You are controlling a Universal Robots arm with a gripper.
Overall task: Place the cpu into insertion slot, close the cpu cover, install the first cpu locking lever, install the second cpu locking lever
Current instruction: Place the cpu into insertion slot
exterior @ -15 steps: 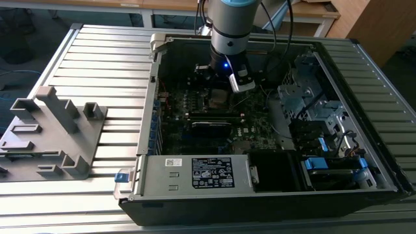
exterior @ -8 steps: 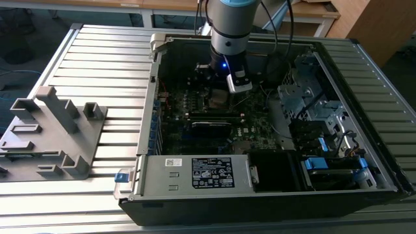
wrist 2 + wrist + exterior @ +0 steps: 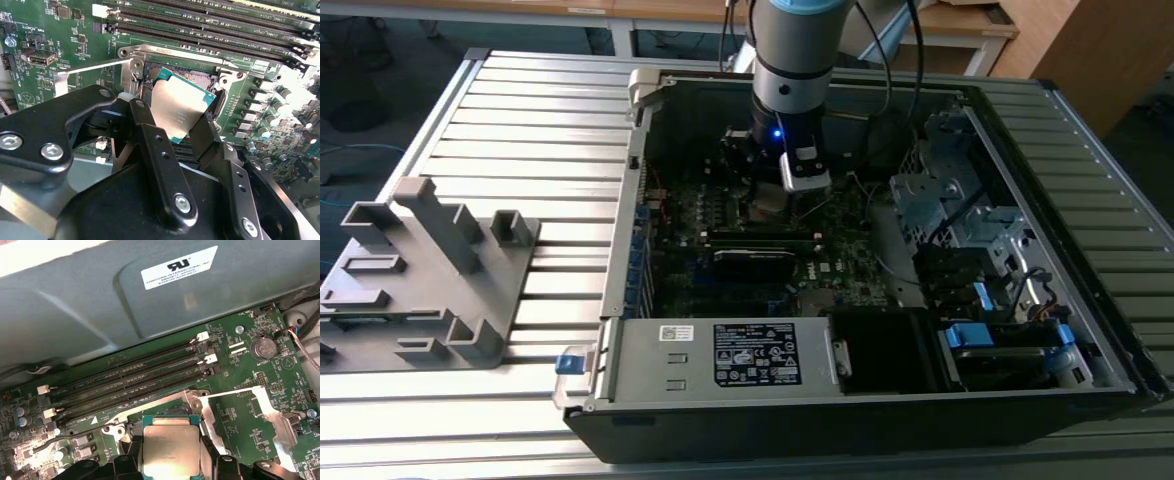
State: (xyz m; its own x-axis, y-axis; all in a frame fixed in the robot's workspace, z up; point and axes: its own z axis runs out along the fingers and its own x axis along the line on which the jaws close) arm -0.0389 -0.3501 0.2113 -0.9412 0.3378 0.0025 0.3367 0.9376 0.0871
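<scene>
My gripper (image 3: 175,119) is shut on the cpu (image 3: 182,107), a silver-topped square chip with a green edge, held by two opposite sides between black fingers (image 3: 150,130). The chip hangs tilted just over the insertion slot (image 3: 198,80), a dark socket in a silvery rim. The cpu (image 3: 171,450) also appears in the first wrist view, in front of the socket rim (image 3: 155,407). The cpu cover (image 3: 272,412), a thin silvery frame, lies swung open beside the socket. A thin locking lever (image 3: 95,66) sticks out sideways, unlatched. In the exterior view the gripper (image 3: 774,200) reaches down into the case.
Long black memory slots (image 3: 130,382) run close beside the socket. The open computer case (image 3: 627,250) sits on a slatted metal table, with a power supply (image 3: 720,355) at its near end. A grey plastic fixture (image 3: 427,270) stands at the exterior view's left.
</scene>
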